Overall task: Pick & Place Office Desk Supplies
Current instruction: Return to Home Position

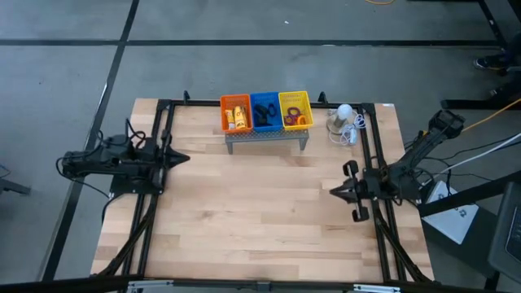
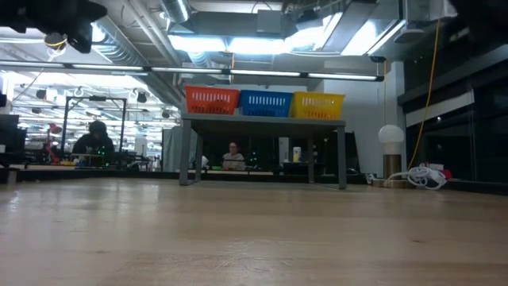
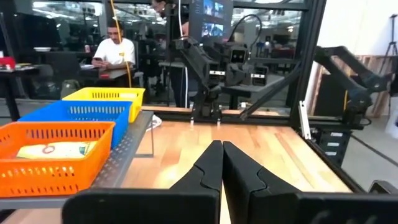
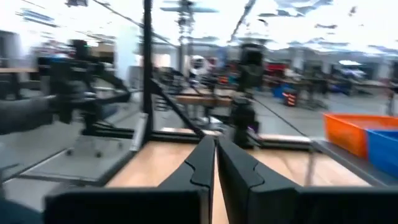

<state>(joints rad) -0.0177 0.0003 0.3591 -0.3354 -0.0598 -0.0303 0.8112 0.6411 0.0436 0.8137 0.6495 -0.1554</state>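
a grey concrete floor (image 1: 65,81) crossed by dark lines surrounds the pale wooden table (image 1: 260,228). beyond it, bright ceiling strip lights (image 2: 238,44) hang among ducts (image 2: 127,48), and a seated person (image 3: 115,50) shows far back in the open workshop.

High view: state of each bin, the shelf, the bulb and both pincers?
orange bin: on shelf, holds yellow-orange packets
blue bin: on shelf, holds black clips
yellow bin: on shelf, holds orange and purple loops
shelf: standing, carries all three bins
white bulb: on table beside shelf, corded
left pincer: shut, empty, over table's left side
right pincer: shut, empty, over table's right side
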